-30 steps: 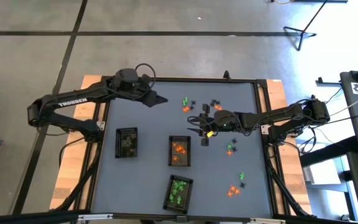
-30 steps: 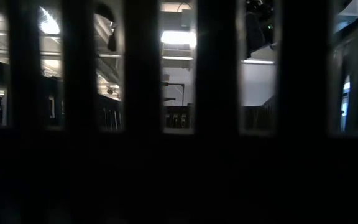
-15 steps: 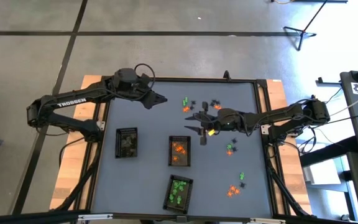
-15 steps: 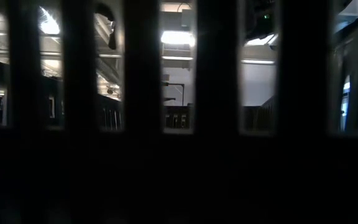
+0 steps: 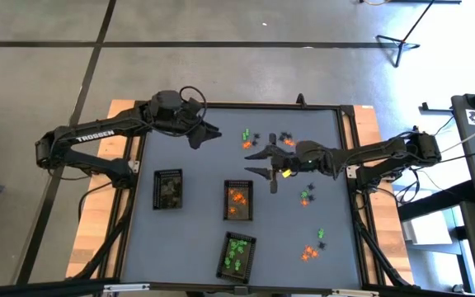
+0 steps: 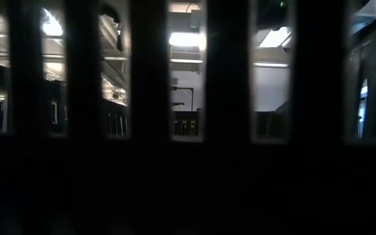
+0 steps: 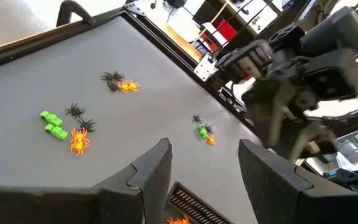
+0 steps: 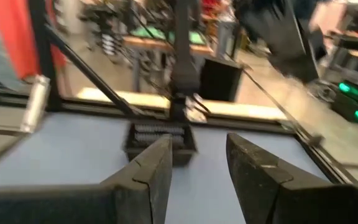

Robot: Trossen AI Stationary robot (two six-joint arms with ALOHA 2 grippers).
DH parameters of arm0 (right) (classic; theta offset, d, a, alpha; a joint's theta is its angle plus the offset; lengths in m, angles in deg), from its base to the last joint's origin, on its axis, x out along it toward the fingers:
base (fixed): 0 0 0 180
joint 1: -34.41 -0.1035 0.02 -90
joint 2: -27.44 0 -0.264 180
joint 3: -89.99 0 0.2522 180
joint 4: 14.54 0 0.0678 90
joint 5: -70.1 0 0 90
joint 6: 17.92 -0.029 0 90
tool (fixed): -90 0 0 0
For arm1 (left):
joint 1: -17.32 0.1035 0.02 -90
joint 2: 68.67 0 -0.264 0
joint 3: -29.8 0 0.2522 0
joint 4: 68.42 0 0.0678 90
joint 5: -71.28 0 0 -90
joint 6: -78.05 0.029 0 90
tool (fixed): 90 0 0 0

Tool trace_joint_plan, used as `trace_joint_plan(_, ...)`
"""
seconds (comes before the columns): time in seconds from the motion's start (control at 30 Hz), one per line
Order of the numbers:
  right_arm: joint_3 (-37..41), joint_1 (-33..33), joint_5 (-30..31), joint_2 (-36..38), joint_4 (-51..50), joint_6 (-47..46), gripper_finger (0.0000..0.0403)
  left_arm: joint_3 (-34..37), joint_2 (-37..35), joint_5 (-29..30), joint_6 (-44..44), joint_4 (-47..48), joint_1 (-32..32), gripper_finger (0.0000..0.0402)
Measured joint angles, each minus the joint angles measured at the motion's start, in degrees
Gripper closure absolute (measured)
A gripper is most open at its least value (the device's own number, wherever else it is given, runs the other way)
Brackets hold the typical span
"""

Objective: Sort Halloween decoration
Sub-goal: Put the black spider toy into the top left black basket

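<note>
The Halloween decoration lies in small loose groups on the grey table: orange, green and black pieces at the far middle [image 5: 250, 139], [image 7: 67, 124], others right of centre [image 5: 306, 196] and near the right front [image 5: 312, 250]. More pieces lie in three dark trays: black ones [image 5: 168, 188], orange ones [image 5: 238, 200], green ones [image 5: 237, 254]. My right gripper [image 5: 255, 162] hovers over the table's middle, pointing level toward the left edge, open, with nothing between its fingers [image 8: 197, 140]. My left gripper [image 5: 211, 132] hangs open over the far left [image 7: 204, 149], holding nothing.
A black frame [image 5: 349, 165] rims the table. In the low view, dark upright bars [image 6: 149, 117] stand right before the camera and hide the table. Bare grey surface [image 5: 188, 247] lies at the near left.
My right gripper has risen above the table's middle and tipped its fingers upward to level. My left gripper has rolled about its own pointing line while staying in place. The decoration and trays have not moved.
</note>
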Motion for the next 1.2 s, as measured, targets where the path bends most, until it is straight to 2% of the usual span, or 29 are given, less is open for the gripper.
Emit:
trace_joint_plan(0.23, 0.0, 0.0, -6.2, 4.7, -2.1, -0.6, 0.0254, 0.0, -4.5, 0.2, 1.6, 2.3, 0.0, 0.0223)
trace_joint_plan(0.43, 0.0, 0.0, -6.5, 5.4, -4.8, -0.6, 0.0254, 0.0, -9.2, -1.7, 8.8, 8.9, 0.0, 0.0223)
trace_joint_plan(0.67, 0.4, 0.0, -6.5, 5.4, -4.1, -0.8, 0.0254, 0.0, -9.7, -2.1, 10.5, 13.0, 0.0, 0.0223)
trace_joint_plan(0.8, 4.6, 0.0, -6.4, 5.6, 1.9, -1.0, 0.0254, 0.0, -9.3, 0.7, 10.6, 16.9, 0.0, 0.0223)
trace_joint_plan(0.97, 12.4, 1.9, -4.0, 9.5, 11.5, -2.1, 0.0254, 0.0, -8.9, 0.1, 10.6, 18.2, 0.0, 0.0223)
trace_joint_plan(1.2, 19.5, 5.4, -4.0, 20.0, 12.0, -6.0, 0.0254, 0.0, -8.9, -0.1, 10.6, 17.9, 0.0, 0.0223)
